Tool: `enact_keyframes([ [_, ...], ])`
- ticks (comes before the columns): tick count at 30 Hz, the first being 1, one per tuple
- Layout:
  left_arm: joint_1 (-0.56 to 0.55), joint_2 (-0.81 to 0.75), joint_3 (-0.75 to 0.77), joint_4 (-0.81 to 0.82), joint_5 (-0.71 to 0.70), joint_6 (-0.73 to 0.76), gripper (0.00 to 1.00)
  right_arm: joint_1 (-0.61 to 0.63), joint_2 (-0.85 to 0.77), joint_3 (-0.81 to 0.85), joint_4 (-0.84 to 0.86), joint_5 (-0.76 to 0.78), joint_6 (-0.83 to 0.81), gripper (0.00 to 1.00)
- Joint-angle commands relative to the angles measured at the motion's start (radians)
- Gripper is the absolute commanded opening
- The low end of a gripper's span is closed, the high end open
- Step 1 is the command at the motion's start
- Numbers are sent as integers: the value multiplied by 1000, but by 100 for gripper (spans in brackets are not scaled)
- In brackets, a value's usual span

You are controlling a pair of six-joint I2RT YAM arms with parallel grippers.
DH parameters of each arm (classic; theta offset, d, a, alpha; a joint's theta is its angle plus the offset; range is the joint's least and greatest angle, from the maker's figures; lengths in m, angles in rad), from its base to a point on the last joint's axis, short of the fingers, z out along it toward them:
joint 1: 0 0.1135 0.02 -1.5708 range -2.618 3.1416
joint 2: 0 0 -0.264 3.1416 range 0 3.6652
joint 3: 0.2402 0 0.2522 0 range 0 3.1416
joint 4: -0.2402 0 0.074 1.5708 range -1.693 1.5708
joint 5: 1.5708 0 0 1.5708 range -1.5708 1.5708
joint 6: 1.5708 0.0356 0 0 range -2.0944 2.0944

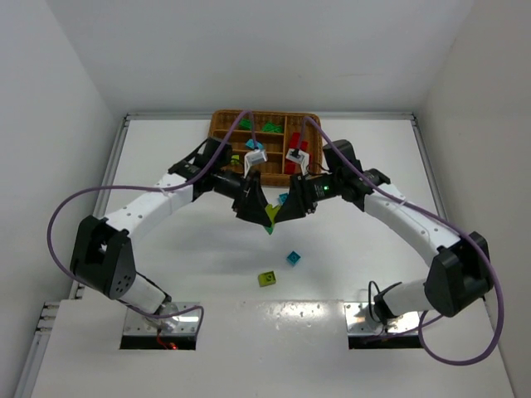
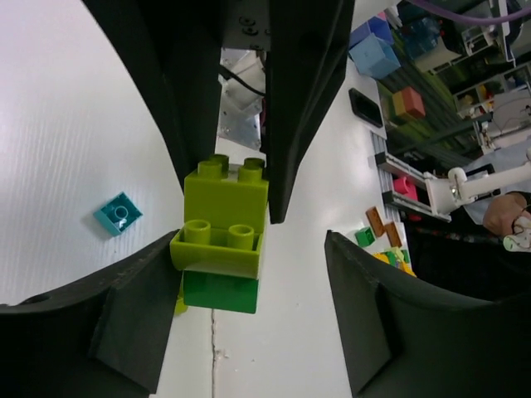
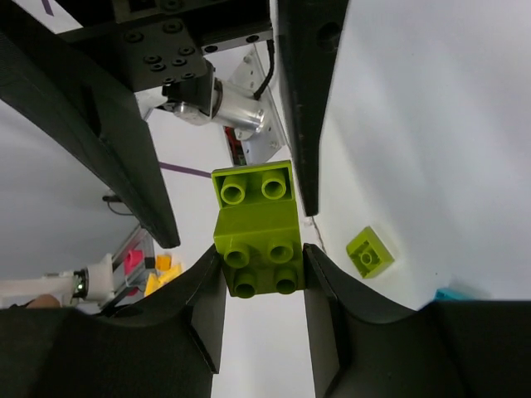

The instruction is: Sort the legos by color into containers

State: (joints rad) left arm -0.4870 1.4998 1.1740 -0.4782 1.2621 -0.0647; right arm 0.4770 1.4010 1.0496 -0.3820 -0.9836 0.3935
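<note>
Beside the clump (image 3: 257, 240) — cyan brick (image 1: 293, 258), lime brick (image 1: 266, 279).

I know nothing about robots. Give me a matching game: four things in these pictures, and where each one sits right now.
Things:
1. stacked brick clump
2. cyan brick
3. lone yellow-green brick
4. wicker tray

Places:
A. at the far edge of the table
B. loose on the table, closest to its near side
C. clamped in the right end effector
D. loose on the table, just beyond the lone yellow-green brick

Pairs: 1-C, 2-D, 3-B, 4-A
</note>
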Motion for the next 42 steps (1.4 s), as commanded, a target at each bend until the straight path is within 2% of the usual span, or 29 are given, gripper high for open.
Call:
enact_keyframes([
  [1,-15,-6,38,55,48,2,70,-5,1,41,46,-46,-1,15],
  [2,-15,-6,38,64,48,-9,62,-5,1,41,46,-46,-1,15],
  [5,-15,5,47,73,48,-21,47,-5,10,30,46,-36,10,16],
  [8,-15,-4,47,73,39,-21,37,-5,1,30,46,-24,21,16],
  [9,-15,-13,47,73,16,-30,29,-5,-11,20,46,-24,21,16],
  [11,-15,-13,47,73,5,-30,19,-5,-22,20,55,-14,21,16],
  [12,-4,-13,47,73,-4,-43,2,-5,-31,7,55,-13,31,17],
  [13,14,-13,47,73,-29,-43,0,-14,-40,7,55,0,31,17],
  [17,63,-13,9,82,-40,-64,0,-35,-74,-19,46,62,54,17],
  [22,108,-4,-26,82,-64,-75,0,-75,-164,-80,129,223,116,16],
  [27,126,5,-27,82,-147,-101,0,-84,-117,-54,189,364,185,16],
  [28,149,5,-27,82,-167,-128,0,-84,-93,-34,169,399,185,18],
  [29,165,5,-27,102,-256,-164,0,-84,-61,25,148,510,185,18],
  [31,218,5,-27,133,-358,-274,0,-61,50,116,100,597,197,19],
  [32,235,5,-27,133,-459,-305,0,-52,85,140,100,662,206,19],
  [34,280,5,-27,151,-561,-410,0,-52,192,217,110,687,206,20],
  [35,280,5,-39,151,-660,-443,0,-52,229,249,100,719,206,20],
  [38,294,-16,-48,142,-800,-521,0,-52,393,400,51,740,186,20],
  [42,304,-26,-48,128,-886,-575,0,-22,571,606,-35,793,166,20],
])
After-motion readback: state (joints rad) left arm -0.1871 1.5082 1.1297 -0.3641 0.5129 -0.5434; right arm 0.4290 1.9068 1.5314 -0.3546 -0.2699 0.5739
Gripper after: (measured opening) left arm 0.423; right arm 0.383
